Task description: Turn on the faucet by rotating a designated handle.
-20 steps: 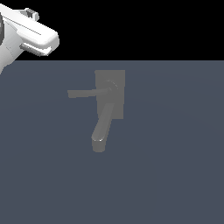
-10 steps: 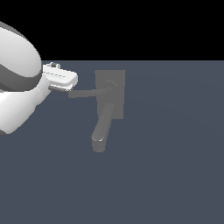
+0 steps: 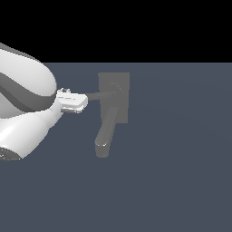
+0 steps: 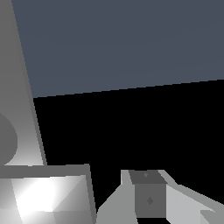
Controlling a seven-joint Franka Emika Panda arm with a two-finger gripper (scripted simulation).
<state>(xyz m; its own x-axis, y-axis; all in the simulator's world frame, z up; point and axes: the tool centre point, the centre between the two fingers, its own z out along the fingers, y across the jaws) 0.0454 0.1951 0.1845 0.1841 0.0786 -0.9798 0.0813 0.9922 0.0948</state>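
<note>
Since the earlier frames, the arm has been swung down from the far left corner of the worktop, and the gripper (image 3: 80, 102) now sits at the free end of the handle (image 3: 97, 95). Whether its fingers are open or closed cannot be told. Nearest lies the spout tip; farther back, toward the far edge, the faucet (image 3: 113, 106) plate is seen with the handle hub. The handle is judged rigid, smooth and slippery, best pushed near its tip for leverage. No containers are seen.
</note>
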